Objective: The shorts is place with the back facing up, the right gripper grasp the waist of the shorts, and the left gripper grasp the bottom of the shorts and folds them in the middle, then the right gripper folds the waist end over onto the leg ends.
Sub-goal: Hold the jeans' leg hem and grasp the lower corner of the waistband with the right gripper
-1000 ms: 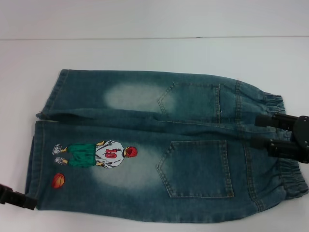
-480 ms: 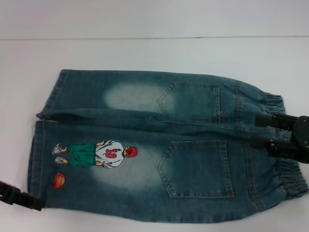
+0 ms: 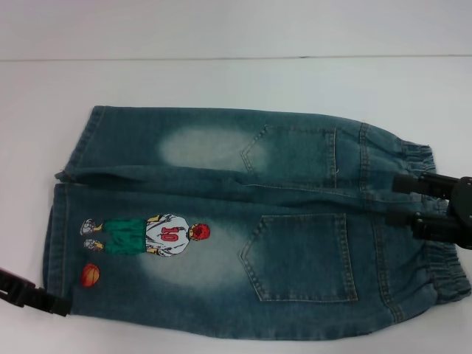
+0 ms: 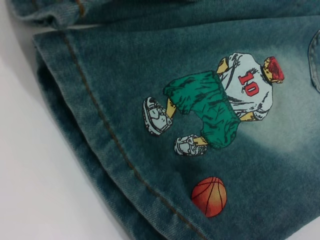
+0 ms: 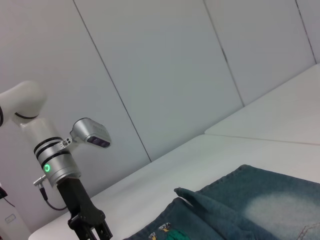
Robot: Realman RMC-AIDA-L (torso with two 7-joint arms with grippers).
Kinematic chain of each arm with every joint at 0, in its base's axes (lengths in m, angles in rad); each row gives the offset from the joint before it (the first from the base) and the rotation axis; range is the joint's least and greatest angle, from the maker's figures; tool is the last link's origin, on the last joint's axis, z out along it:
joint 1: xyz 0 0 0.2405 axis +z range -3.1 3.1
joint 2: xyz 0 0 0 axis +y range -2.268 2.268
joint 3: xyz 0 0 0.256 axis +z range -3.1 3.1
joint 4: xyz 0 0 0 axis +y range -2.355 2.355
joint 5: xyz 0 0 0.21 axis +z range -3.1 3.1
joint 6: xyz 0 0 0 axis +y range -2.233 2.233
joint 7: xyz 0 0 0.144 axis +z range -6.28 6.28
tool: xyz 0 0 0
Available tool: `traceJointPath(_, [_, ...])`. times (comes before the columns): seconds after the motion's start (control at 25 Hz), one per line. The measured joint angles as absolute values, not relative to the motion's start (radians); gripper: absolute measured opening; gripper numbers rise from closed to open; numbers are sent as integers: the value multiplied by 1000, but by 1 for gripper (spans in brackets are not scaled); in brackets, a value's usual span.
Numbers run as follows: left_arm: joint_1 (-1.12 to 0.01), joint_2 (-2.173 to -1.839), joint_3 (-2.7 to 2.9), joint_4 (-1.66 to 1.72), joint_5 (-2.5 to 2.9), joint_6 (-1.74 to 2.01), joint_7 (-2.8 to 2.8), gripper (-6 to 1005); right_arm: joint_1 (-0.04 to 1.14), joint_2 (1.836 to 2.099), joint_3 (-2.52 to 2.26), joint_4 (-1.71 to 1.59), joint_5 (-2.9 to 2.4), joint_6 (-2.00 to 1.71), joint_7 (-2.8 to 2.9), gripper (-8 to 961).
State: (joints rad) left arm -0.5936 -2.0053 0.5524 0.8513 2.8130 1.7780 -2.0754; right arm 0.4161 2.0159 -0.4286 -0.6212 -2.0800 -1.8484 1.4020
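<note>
Denim shorts (image 3: 243, 221) lie flat, back up, on the white table (image 3: 221, 81), where the left gripper (image 3: 33, 295), part open, touches the near corner of the printed leg's hem (image 3: 53, 243), and farther off the right gripper (image 3: 420, 203) hovers above the elastic waistband (image 3: 435, 276) with spread fingers.

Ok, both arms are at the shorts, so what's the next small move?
Probably ease the left gripper a little further onto the leg hem: only its tip meets the shorts' near corner, while the right gripper already hovers above the waistband.
</note>
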Motion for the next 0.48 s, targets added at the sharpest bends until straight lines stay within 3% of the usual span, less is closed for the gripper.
traceJointPath(0.44, [-616,-1999,562,808,2818,1758,-2093,499,417,2014,-419,-621,-2080,-1853,1402,800])
traceJointPath(0.48, [-620,-1997,565,799,2818,1762,-2092,456,417,2014,-418,-621,-2080,-1853,1402,800])
